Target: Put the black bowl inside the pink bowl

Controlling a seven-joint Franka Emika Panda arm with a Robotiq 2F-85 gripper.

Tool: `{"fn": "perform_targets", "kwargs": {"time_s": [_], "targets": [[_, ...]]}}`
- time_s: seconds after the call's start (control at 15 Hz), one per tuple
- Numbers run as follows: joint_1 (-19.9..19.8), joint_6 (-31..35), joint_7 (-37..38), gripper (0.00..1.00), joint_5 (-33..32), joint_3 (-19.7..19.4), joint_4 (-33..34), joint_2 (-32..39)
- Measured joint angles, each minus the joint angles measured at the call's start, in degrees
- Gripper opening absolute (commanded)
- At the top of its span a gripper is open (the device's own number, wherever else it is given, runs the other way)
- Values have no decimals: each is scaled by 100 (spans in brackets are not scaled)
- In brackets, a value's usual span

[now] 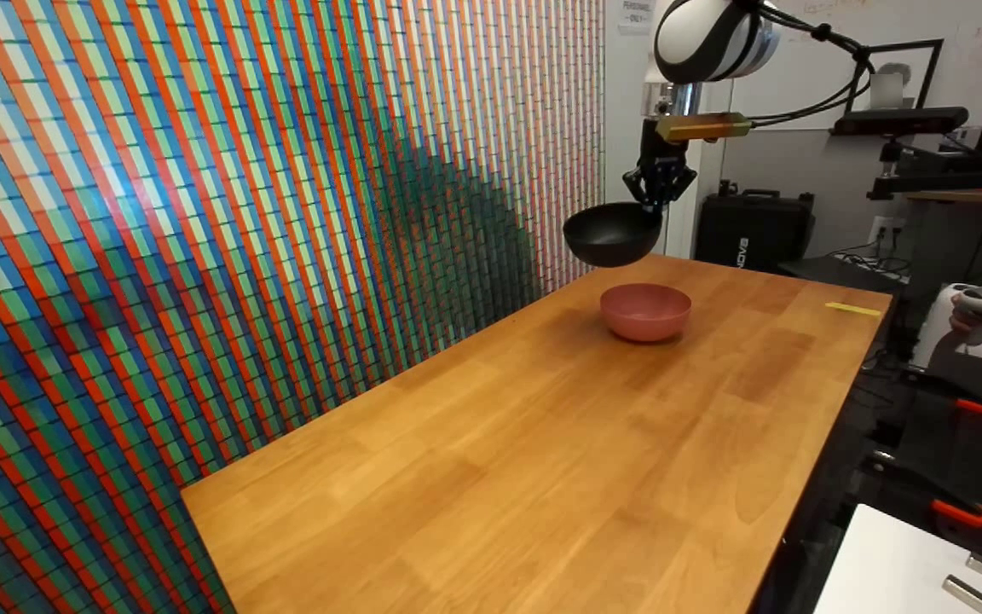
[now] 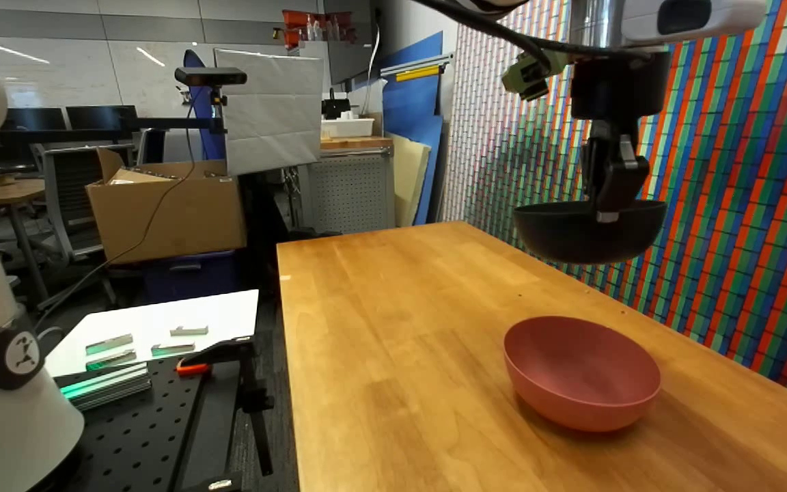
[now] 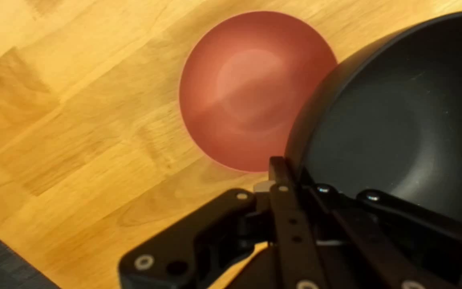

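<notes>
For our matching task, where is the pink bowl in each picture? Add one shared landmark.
In an exterior view: pink bowl, right of centre.
In an exterior view: pink bowl, lower right.
Wrist view: pink bowl, upper middle, right edge partly hidden by black bowl.
Shared landmark: black bowl, held by the gripper.

Round black bowl point(image 1: 612, 241): was black, faintly white-flecked.
Round pink bowl point(image 2: 581, 372): was plain salmon-pink.
Long wooden table point(image 2: 380, 328): was mottled honey-brown.
Flat multicoloured wall point(image 1: 244, 196): was striped red, green, blue, white.
</notes>
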Motion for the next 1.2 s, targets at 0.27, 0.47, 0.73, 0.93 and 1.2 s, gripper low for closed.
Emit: {"fn": "perform_targets", "kwargs": {"time_s": [0.27, 0.47, 0.73, 0.93, 1.2], "targets": [[-173, -10, 0, 1, -185, -151, -259, -4], [-206, -10, 0, 1, -272, -175, -560, -13], [-205, 0, 0, 1, -346, -175, -893, -18], [-205, 57, 0, 1, -395, -175, -983, -5], [-205, 379, 3, 1, -446, -175, -968, 47]]}}
